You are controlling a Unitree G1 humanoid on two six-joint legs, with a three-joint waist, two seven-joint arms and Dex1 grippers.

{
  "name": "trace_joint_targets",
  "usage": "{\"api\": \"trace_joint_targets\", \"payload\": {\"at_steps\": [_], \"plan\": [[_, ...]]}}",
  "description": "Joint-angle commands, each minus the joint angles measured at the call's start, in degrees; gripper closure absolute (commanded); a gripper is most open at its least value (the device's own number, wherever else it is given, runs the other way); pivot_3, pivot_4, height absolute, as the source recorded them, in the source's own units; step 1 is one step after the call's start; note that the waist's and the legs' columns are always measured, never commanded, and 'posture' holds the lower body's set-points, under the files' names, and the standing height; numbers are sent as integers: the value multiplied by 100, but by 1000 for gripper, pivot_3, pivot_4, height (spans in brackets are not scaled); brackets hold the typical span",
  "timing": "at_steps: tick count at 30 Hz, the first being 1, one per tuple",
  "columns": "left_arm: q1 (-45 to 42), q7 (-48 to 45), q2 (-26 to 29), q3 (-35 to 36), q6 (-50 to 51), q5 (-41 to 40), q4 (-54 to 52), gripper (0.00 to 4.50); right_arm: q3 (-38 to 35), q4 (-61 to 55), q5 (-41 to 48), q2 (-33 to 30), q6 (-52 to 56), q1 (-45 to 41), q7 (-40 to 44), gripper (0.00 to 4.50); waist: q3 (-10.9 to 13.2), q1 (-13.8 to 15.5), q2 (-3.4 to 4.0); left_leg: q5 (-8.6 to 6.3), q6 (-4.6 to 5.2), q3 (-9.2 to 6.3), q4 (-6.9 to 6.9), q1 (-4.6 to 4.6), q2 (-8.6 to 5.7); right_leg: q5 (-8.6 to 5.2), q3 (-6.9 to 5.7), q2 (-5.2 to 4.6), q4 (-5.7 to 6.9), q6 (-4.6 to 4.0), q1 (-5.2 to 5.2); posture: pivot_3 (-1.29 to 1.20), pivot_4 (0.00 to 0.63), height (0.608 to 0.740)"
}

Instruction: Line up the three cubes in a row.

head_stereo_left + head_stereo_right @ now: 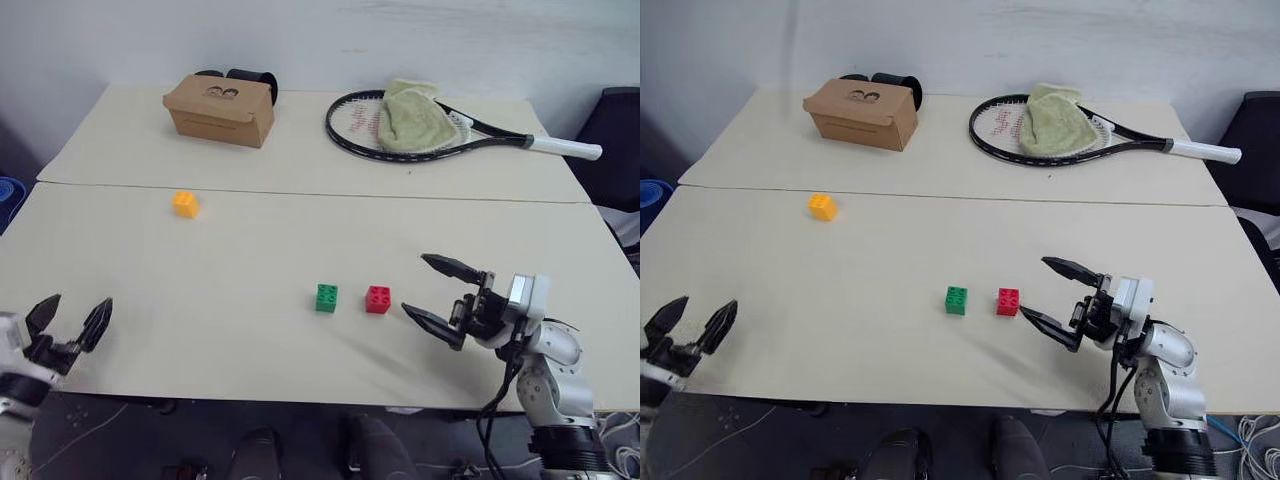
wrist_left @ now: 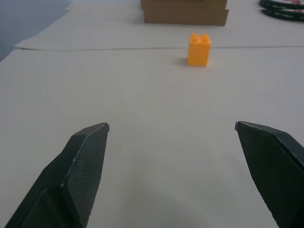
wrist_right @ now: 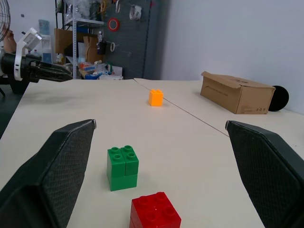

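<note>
The green cube (image 1: pixel 327 298) and the red cube (image 1: pixel 378 299) sit side by side near the table's front middle. Far off to the left, toward the back, stands the orange-yellow cube (image 1: pixel 185 204). My right gripper (image 1: pixel 437 297) is open just right of the red cube, pointing at it, with nothing between its fingers; its wrist view has the red cube (image 3: pixel 154 213) and green cube (image 3: pixel 123 167) ahead. My left gripper (image 1: pixel 73 318) is open and empty at the table's front left edge, and the orange-yellow cube (image 2: pixel 199 49) lies well ahead of it.
A brown cardboard box (image 1: pixel 220 109) stands at the back left with a black object behind it. A tennis racket (image 1: pixel 430 130) with a pale green towel (image 1: pixel 415 118) on it lies at the back right. A seam (image 1: pixel 300 192) runs across the table.
</note>
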Motion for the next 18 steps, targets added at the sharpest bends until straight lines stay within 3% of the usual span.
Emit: {"api": "trace_joint_targets", "payload": {"at_steps": [1, 3, 9, 12, 18], "plan": [[-1157, 536, 434, -460, 668, -31, 155, 24, -88, 51, 48, 61, -225, -43, 73, 0, -3, -8, -5, 1, -1, 4, 1, -2, 0, 0, -3, 3, -2, 0, 0, 0, 150, 740], [-2278, 723, 599, -822, 1009, 26, 818, 24, -120, 92, 88, 116, -264, -51, 59, 0, -3, 5, -5, 3, -6, 5, 1, 0, 0, 0, -5, 8, 2, 0, 2, 0, 150, 740], [-4171, 859, 823, -1627, 1118, 637, 2799, 24, -164, 56, 112, 207, -349, 4, 24, 0, -11, -158, -6, 13, -50, 38, -2, 2, 4, 4, -5, 42, 4, 3, -23, 0, 150, 740], [-5430, 857, 823, -2267, 624, 1328, 4600, 24, -225, -10, 88, 246, -492, 135, -28, 0, -8, -159, -11, 16, -60, 40, 5, -7, 5, 0, -11, 48, 3, -2, -36, 0, 150, 740], [-6518, 899, 779, -2726, -194, 2006, 6638, 24, -317, -203, 14, 274, -716, 479, -293, 0, -8, -171, -12, 22, -64, 88, 8, -5, 3, 1, -7, 49, 10, -2, -34, 0, 150, 740]]}}
